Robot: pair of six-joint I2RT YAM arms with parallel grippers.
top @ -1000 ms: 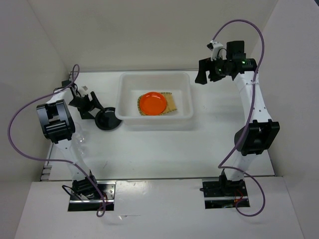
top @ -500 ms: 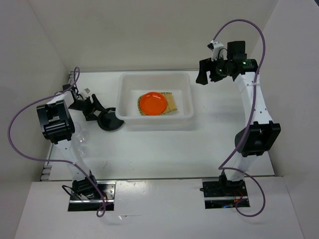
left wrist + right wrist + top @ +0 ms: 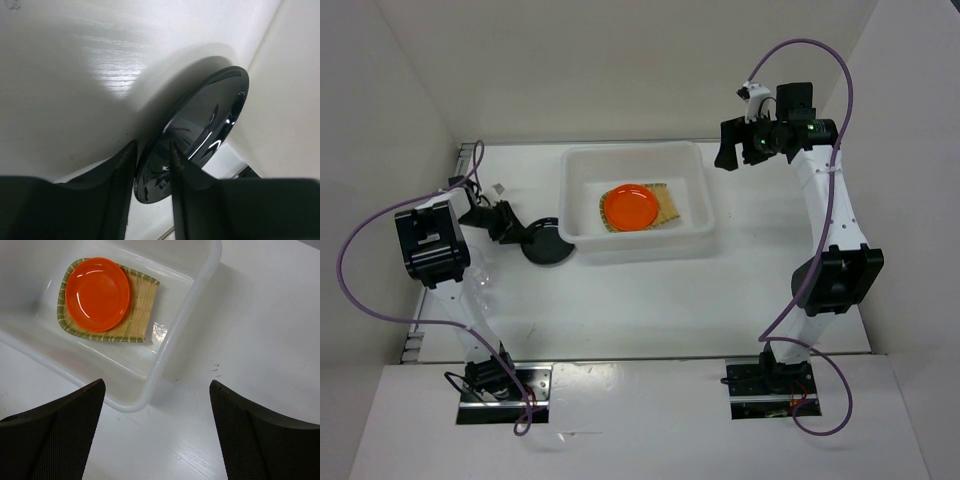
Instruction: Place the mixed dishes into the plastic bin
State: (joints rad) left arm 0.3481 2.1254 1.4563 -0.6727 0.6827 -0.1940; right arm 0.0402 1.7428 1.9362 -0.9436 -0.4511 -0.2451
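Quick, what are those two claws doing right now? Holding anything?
Left gripper: closing on the rim of the black plate.
Right gripper: open, holding nothing.

Mirror-glossy, smooth finish on the black plate (image 3: 210, 120), with sharp white highlights. Glossy too on the orange plate (image 3: 97, 294), probably plastic. Rough woven bamboo for the tray (image 3: 140, 305), matt tan, greenish at the rim. Smooth, translucent, milky plastic for the bin (image 3: 197, 295). White tabletop (image 3: 270, 330) mostly matt, faint grained sheen toward its left edge. Matt black, finely meshed texture on the fingers (image 3: 55, 435) of the right gripper (image 3: 157, 385).
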